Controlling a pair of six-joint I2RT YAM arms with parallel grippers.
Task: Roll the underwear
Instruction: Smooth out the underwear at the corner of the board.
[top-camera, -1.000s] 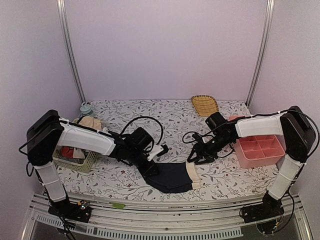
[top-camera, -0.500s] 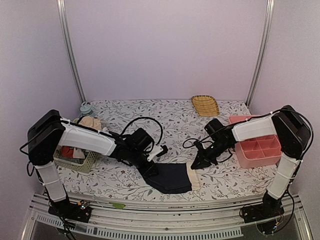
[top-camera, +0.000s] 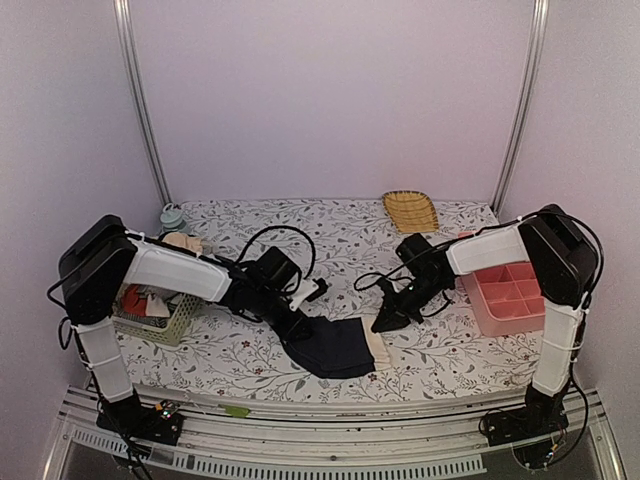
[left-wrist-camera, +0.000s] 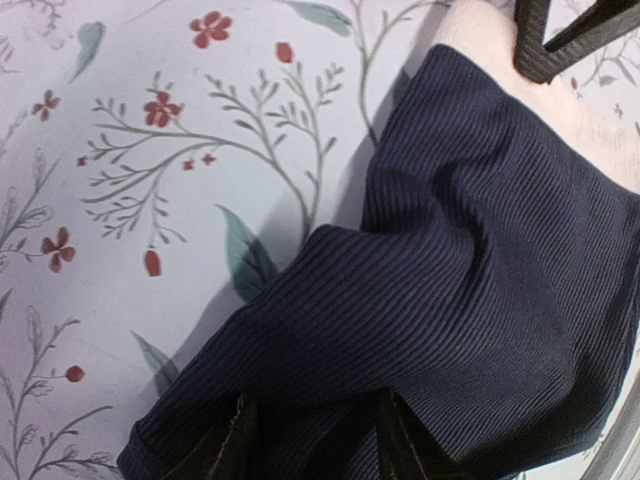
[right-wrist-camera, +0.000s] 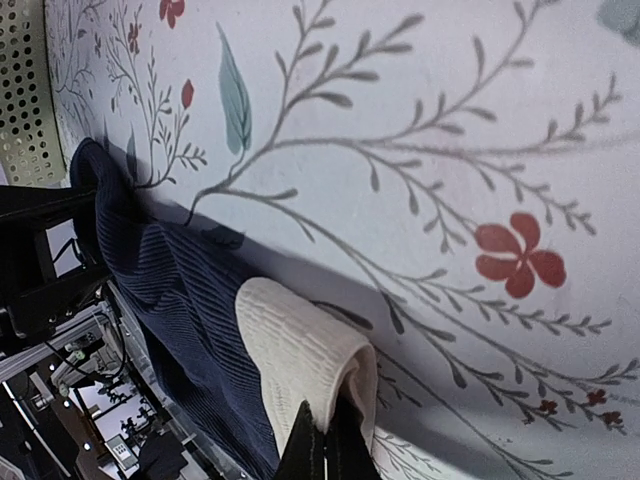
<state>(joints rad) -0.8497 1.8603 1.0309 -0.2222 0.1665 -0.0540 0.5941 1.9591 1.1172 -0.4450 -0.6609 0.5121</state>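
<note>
Two pincers hold one garment between them, and the next move depends on that line from left to right. At the left, the left pincer (top-camera: 298, 325) is bent low over the table (top-camera: 250, 230) at the dark end of the underwear (top-camera: 335, 348). In its wrist view its fingers (left-wrist-camera: 235, 445) are half spread with a ridge of ribbed navy cloth bunched up between them, so I judge it is grasping the underwear by a thick fold, not lying loose on it. From there the underwear runs rightward across the near middle of the table. Its long axis lies almost straight from one pincer to the other, with the right end slightly nearer the front edge. The beige band (right-wrist-camera: 300, 350) closes that right end. There the right pincer (top-camera: 384, 322) comes in from the right. It is clenched tight, and its tips pinch the curled lip of the band and lift it just off the table. Each arm is thus nearest its own end, and neither reaches the middle. A roll would have to travel along this axis, most likely from the raised beige end toward the left grip. The cloth between them looks slack and creased, so it may bunch instead of winding evenly.
</note>
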